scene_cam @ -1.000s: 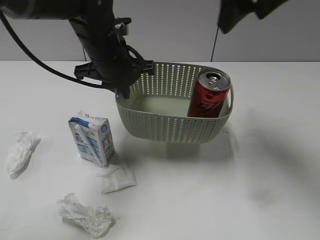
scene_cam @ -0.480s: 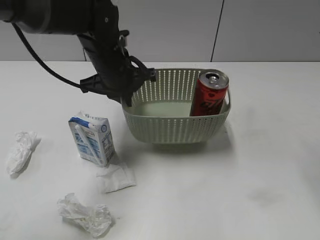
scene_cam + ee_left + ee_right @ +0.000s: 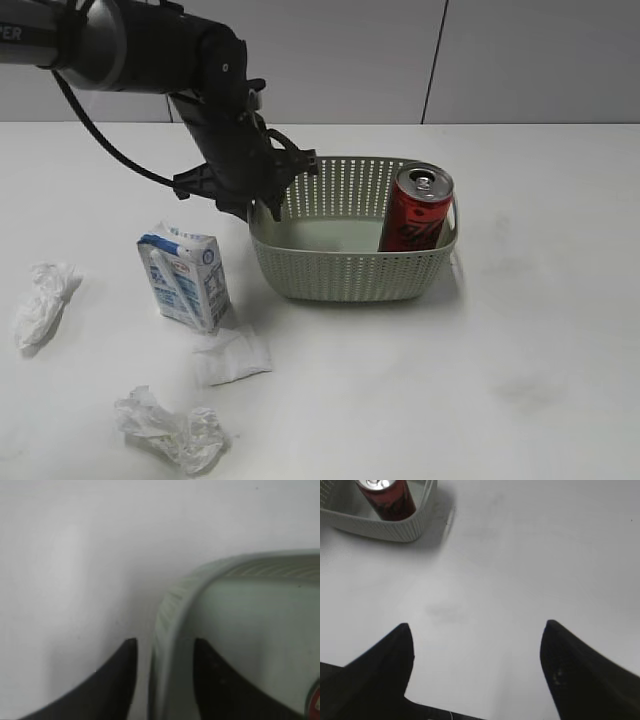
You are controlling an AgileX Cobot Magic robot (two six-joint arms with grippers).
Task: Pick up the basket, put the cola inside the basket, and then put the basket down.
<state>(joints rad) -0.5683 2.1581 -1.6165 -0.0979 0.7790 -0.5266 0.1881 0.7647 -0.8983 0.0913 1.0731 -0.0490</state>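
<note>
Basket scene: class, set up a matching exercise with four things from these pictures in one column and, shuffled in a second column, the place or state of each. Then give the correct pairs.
Column A
1. cola
2. milk carton
3. left gripper
4. right gripper

Column B
a. open above bare table
b. standing on the table left of the basket
c. fingers either side of the basket's wall
d. standing inside the basket at its right end

Pairs: 1-d, 2-b, 3-c, 4-a

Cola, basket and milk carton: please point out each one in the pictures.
cola (image 3: 415,210), exterior view, on its red side.
basket (image 3: 350,272), exterior view, on its front wall.
milk carton (image 3: 185,280), exterior view, on its front face.
</note>
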